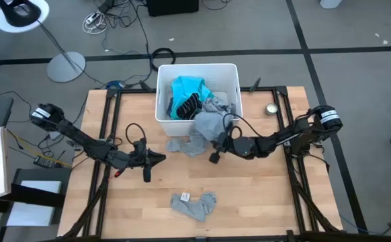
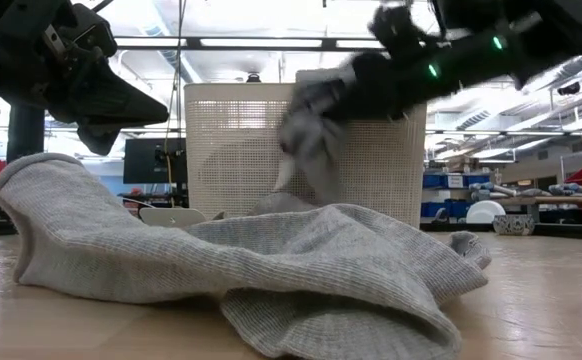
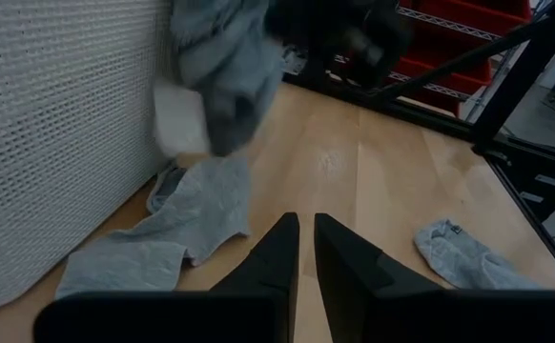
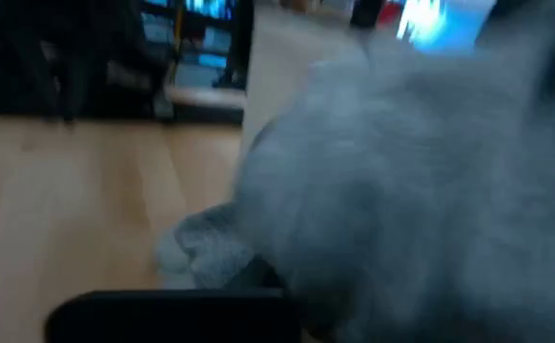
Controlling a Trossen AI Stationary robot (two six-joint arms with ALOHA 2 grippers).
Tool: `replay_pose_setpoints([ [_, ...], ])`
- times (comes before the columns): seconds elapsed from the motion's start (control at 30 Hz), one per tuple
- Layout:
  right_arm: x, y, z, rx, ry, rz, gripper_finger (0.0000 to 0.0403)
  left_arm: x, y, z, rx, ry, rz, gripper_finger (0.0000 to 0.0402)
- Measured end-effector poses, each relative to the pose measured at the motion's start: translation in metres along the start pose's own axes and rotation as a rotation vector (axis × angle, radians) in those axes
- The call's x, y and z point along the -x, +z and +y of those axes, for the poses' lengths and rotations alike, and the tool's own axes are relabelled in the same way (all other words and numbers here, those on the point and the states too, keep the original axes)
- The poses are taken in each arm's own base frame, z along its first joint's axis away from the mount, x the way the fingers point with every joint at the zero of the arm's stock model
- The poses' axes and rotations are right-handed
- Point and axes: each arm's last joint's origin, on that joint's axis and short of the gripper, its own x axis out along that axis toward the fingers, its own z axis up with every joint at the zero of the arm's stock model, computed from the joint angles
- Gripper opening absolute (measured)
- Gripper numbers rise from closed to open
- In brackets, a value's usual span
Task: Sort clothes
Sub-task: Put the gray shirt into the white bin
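Right claw (image 1: 217,143) clamped on grey shirt (image 1: 205,128), lifted just in front of white bin (image 1: 232,74), shirt's lower end hanging clear of tabletop (image 1: 263,195). Left claw (image 1: 156,158) nearly closed, empty, hovering over tabletop, well left of shirt. Grey socks (image 1: 194,204) lying near front edge. Turquoise garment (image 1: 185,91) and black socks (image 1: 190,105) inside bin.

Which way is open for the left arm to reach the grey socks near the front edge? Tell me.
Probably from straight above: the left end effector hangs over bare wood, nothing lies between it and the grey socks, and the right end effector is busy with a grey garment.
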Motion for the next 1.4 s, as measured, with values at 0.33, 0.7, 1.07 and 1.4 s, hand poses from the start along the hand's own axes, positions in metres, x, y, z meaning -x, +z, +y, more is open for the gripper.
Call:
replay_pose_setpoints([
  [0.33, -0.036, 0.122, -0.03, 0.3, -0.167, -0.227, 0.001, 0.0, 0.001, 0.0, 0.004, -0.001, -0.004, 0.0041],
  [0.7, -0.089, 0.131, -0.146, -0.125, -0.195, 0.134, 0.0033, 0.0, 0.0, 0.0, 0.004, 0.0, -0.001, 0.0041],
  [1.07, -0.101, 0.078, -0.15, -0.38, 0.011, 0.508, 0.0145, 0.0, 0.001, 0.0, 0.006, -0.002, -0.004, 0.0041],
  [1.4, -0.064, 0.14, -0.165, -0.331, 0.073, 0.449, 0.0227, 0.0, 0.0, 0.0, 0.009, 0.001, 0.002, 0.0041],
])
